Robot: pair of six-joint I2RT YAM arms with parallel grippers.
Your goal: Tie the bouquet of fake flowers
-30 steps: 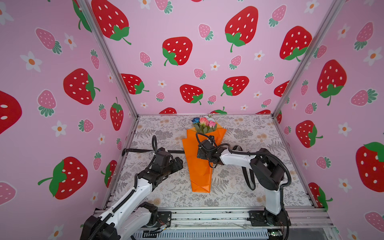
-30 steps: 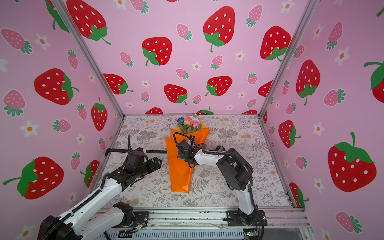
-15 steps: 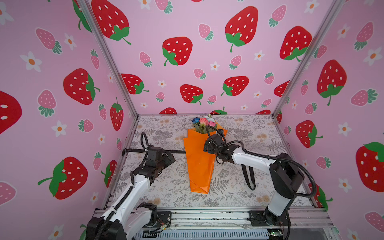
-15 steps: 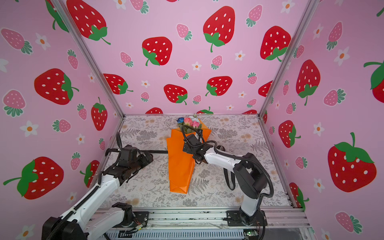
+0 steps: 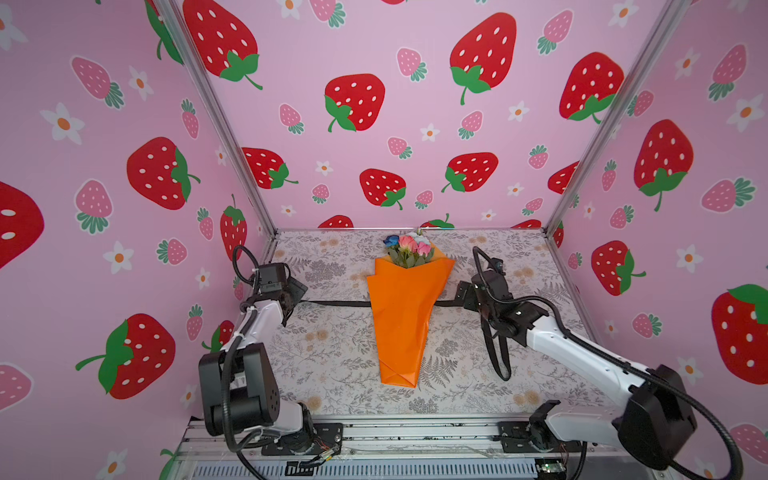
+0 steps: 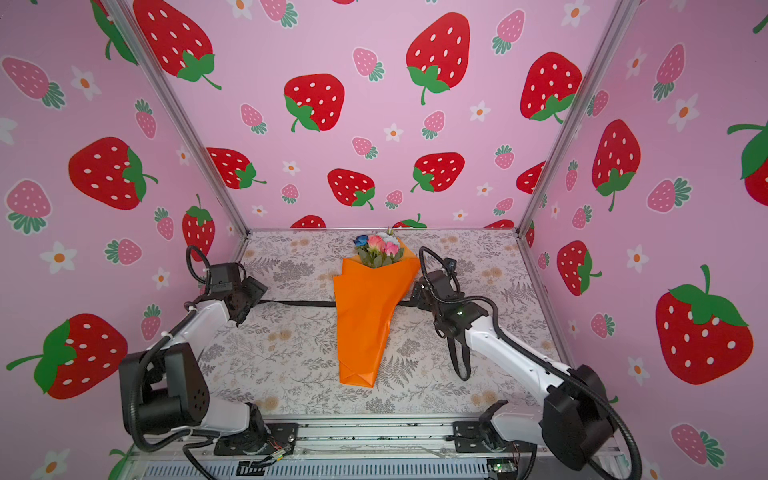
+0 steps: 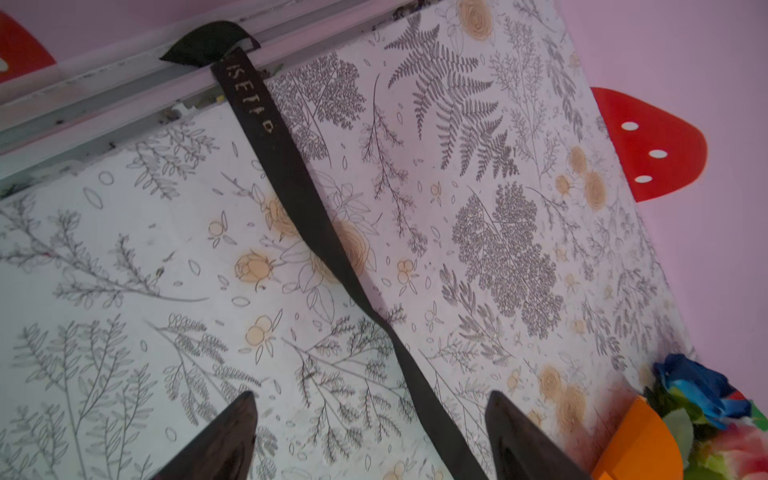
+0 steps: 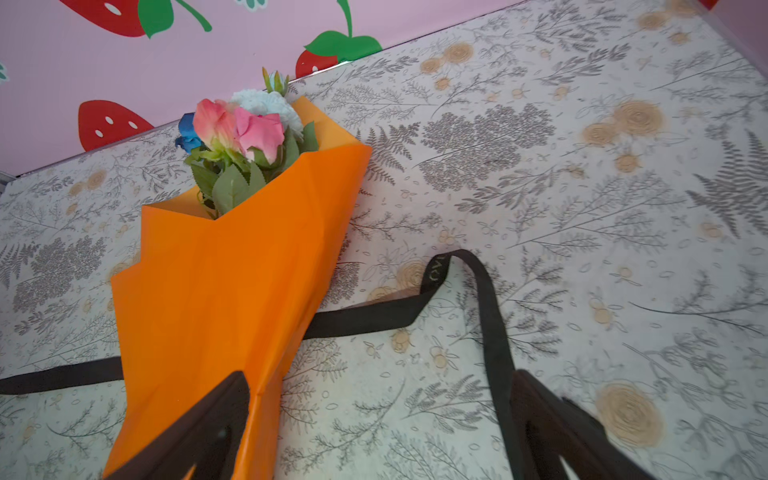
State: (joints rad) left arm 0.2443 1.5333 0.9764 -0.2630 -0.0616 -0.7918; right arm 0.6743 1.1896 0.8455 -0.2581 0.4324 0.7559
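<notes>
Both arms went out from the bouquet [image 5: 405,316] to the ribbon [image 5: 332,303] ends. Left gripper [image 7: 370,399] & right gripper [image 8: 380,376] are spread wide, nothing pinched yet. Bouquet lies mid counter [image 5: 332,374], on top of ribbon. Tying can start, I think.

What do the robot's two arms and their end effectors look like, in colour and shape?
The left arm and the right arm have white link shells and black joint housings. A black corrugated cable loops beside each. The left end effector and the right end effector each have two dark, tapering, pointed fingers.
</notes>
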